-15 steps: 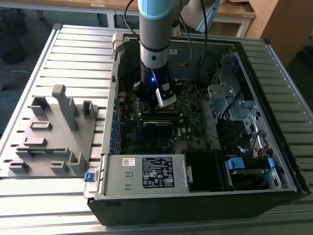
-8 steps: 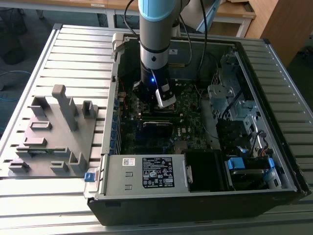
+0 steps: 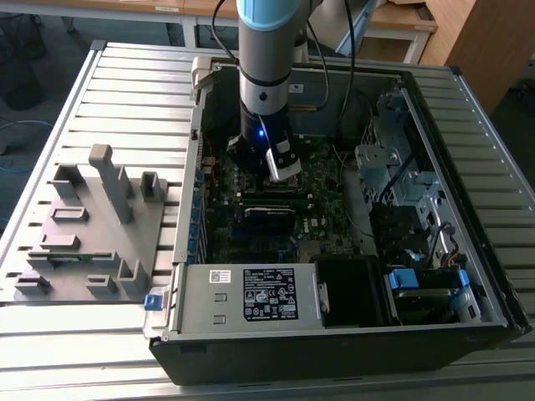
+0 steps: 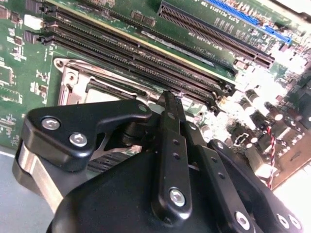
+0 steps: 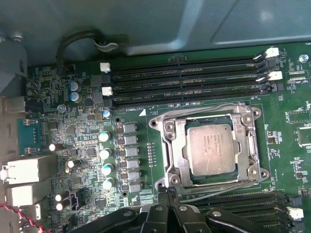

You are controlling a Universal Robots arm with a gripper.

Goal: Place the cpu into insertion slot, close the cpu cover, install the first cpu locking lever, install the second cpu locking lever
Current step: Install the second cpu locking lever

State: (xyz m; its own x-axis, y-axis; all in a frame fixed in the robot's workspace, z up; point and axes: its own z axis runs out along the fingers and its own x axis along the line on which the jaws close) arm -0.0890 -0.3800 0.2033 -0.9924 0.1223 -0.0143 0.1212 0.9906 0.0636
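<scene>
The arm's gripper (image 3: 282,164) is lowered into the open computer case (image 3: 468,251), over the green motherboard (image 5: 87,160). In the first wrist view the cpu (image 5: 212,147), its dull silver-grey top facing up, sits in the insertion slot (image 5: 181,160), and the cpu cover (image 5: 244,151) lies flat around it, its cut-out framing the chip. A thin locking lever (image 5: 206,108) runs along the cover's edge nearest the long black memory slots (image 5: 189,77). The gripper's black fingers (image 4: 171,141) are drawn together to a narrow tip at the cover's edge (image 4: 104,80); whether anything is pinched between them cannot be told. On the slatted table (image 3: 109,92), at the exterior view's left of the case, stands a grey fixture plate (image 3: 92,225).
</scene>
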